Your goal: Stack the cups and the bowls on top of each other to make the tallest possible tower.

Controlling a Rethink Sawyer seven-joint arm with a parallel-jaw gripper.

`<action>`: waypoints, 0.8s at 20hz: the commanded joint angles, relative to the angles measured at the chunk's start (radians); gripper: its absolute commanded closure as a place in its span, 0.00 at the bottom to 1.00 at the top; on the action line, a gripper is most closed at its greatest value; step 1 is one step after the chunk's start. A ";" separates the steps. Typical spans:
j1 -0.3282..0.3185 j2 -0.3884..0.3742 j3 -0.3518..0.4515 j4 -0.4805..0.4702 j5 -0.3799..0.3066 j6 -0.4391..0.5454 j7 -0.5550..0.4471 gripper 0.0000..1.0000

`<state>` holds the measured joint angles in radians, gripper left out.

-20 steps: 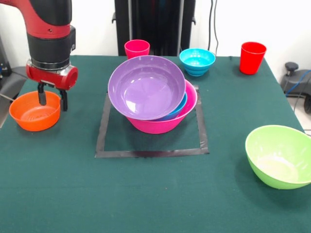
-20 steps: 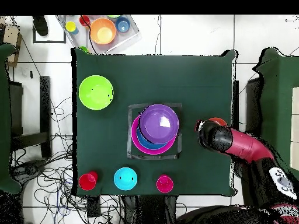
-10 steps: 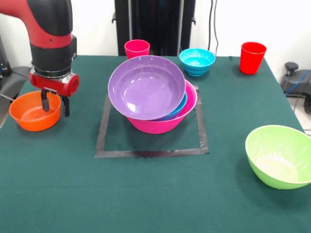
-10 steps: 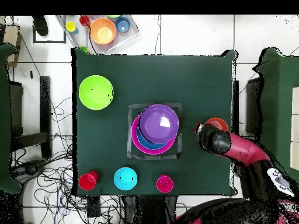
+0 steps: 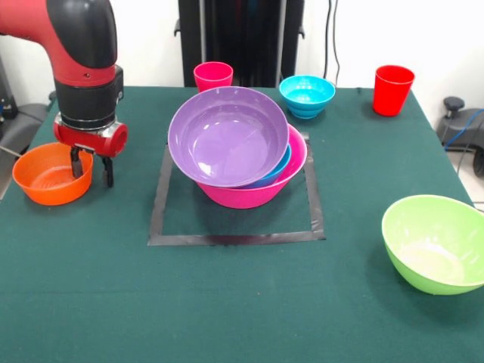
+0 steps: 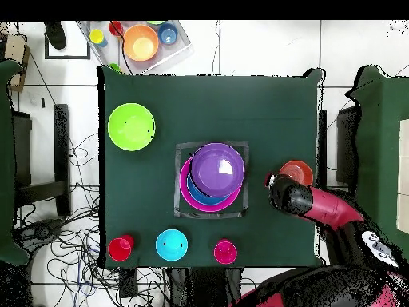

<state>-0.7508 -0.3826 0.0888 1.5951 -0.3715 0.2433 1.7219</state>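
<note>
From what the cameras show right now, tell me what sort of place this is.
Probably a robot lab. A red robot arm stands at a green-covered table with a taped square marking a work spot, and loose cables sprawl across the tiled floor.

Gripper (image 5: 92,168) straddles the near-centre rim of the glossy orange plastic bowl (image 5: 47,175). The tilted purple plastic bowl (image 5: 225,136) on the stack blocks the centre. Green-clothed bench (image 5: 227,302) in front of the taped square (image 5: 234,238) is open; the large lime green plastic bowl (image 5: 435,242) crowds one corner.
</note>
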 commanded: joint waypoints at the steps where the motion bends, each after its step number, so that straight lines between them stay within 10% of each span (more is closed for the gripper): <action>1: 0.005 0.100 0.078 -0.037 -0.090 -0.059 -0.005 0.00; 8: -0.002 0.122 0.077 -0.064 -0.116 -0.076 -0.025 0.00; 9: 0.002 0.121 0.075 -0.068 -0.127 -0.083 -0.028 1.00; 16: 0.051 0.075 0.068 -0.070 -0.053 0.002 0.023 1.00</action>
<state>-0.7451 -0.3843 0.0858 1.5707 -0.3937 0.2135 1.7219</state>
